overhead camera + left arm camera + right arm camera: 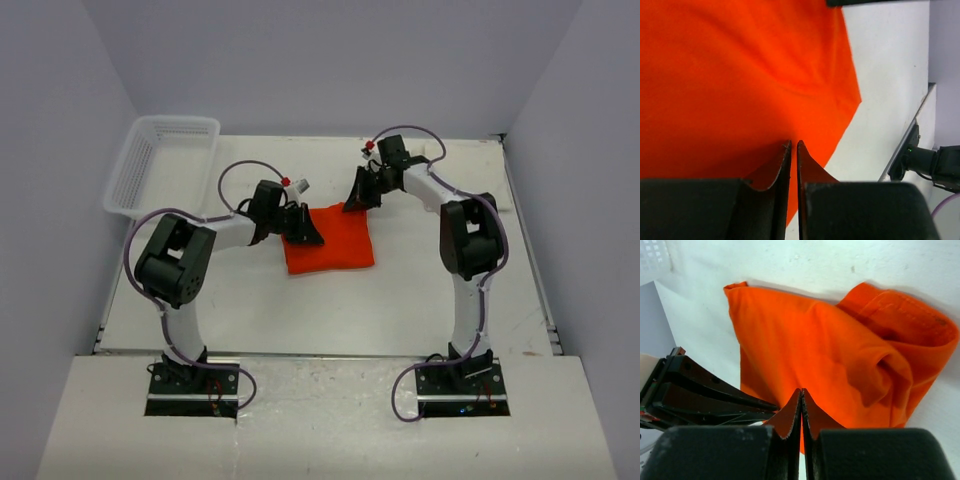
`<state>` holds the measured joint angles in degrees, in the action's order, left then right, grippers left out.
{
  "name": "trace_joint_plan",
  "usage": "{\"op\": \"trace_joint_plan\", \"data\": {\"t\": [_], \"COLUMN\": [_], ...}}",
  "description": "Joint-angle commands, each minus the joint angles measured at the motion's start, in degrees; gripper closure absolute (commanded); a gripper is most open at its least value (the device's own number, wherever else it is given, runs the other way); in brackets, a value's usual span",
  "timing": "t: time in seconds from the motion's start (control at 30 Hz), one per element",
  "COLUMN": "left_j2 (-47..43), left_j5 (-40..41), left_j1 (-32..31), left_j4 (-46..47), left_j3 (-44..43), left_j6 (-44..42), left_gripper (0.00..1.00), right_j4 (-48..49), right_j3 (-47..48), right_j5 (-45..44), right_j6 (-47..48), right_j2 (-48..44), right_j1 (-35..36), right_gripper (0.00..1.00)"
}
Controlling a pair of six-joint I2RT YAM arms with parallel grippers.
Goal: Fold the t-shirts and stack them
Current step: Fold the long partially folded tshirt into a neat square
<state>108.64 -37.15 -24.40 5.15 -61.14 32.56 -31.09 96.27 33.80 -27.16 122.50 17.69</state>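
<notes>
The orange-red t-shirt (330, 240) lies folded into a rough square in the middle of the white table. My left gripper (305, 232) is over its middle, jaws closed on the cloth (740, 90), which creases toward the tips (793, 143). My right gripper (358, 195) is at the upper right corner, jaws closed on the shirt's edge (805, 340) at the tips (801, 390). A folded sleeve or hem (905, 320) bulges at the right in the right wrist view. The cream-white t-shirt is at the table's far right.
A white lattice basket (160, 165) stands at the table's far left corner, partly over the edge; it also shows in the right wrist view (652, 255). The left gripper's black fingers (705, 395) lie close beside the right gripper. Walls enclose the table on three sides.
</notes>
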Motion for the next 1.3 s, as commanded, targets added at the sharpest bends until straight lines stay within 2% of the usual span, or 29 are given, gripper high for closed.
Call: {"op": "trace_joint_plan", "data": {"t": [0.0, 0.33, 0.53, 0.63, 0.77, 0.9, 0.97, 1.03, 1.1, 1.23, 1.27], "left_j2": [-2.7, -6.1, -10.6, -12.1, -13.8, -15.3, -16.3, -17.3, -18.0, -16.9, -16.5], "left_j5": [2.5, 6.6, 9.3, 10.5, 10.6, 9.7, 9.7, 9.8, 10.3, 10.4, 10.3], "left_j1": [0.3, 0.4, 0.3, 0.4, 0.3, 0.2, 0.1, -0.3, -0.6, -1.2, -1.2], "left_j4": [3.6, -0.2, -1.0, -2.4, -2.7, -2.1, -2.2, -2.2, -2.2, -2.9, -3.0], "left_j3": [2.3, 11.6, 15.6, 16.1, 16.6, 15.9, 15.3, 14.3, 12.8, 9.6, 8.4], "left_j6": [0.1, -2.3, -2.9, -4.1, -4.6, -3.9, -3.6, -2.6, -1.8, -1.2, -1.2], "left_gripper": [0.92, 0.92, 0.92, 0.92, 0.92, 0.92, 0.92, 0.92, 0.92, 0.91, 0.91], "right_j4": [-1.6, -8.7, -9.3, -9.4, -8.6, -2.6, -2.0, -3.5, -4.7, -2.4, -1.8], "right_j3": [4.8, 9.4, 9.4, 8.2, 7.1, -0.4, -3.8, -6.5, -8.6, -16.8, -18.0], "right_j5": [3.4, -0.1, -3.2, -9.5, -14.6, -17.1, -19.1, -19.6, -20.0, -13.6, -11.8], "right_j6": [-1.0, -4.6, -5.5, -5.0, 1.2, 4.3, 4.3, 4.3, 4.0, 4.7, 4.7], "right_j2": [2.9, 11.0, 10.4, 8.6, 4.2, -8.5, -12.3, -16.1, -18.1, -20.8, -20.6], "right_j1": [-1.4, -3.8, -4.0, -4.1, -4.2, -4.1, -4.2, -4.1, -4.1, -4.2, -4.2], "right_gripper": [1.0, 1.0, 1.0, 1.0, 1.0, 0.97, 0.87, 0.68, 0.55, 0.26, 0.23]}}
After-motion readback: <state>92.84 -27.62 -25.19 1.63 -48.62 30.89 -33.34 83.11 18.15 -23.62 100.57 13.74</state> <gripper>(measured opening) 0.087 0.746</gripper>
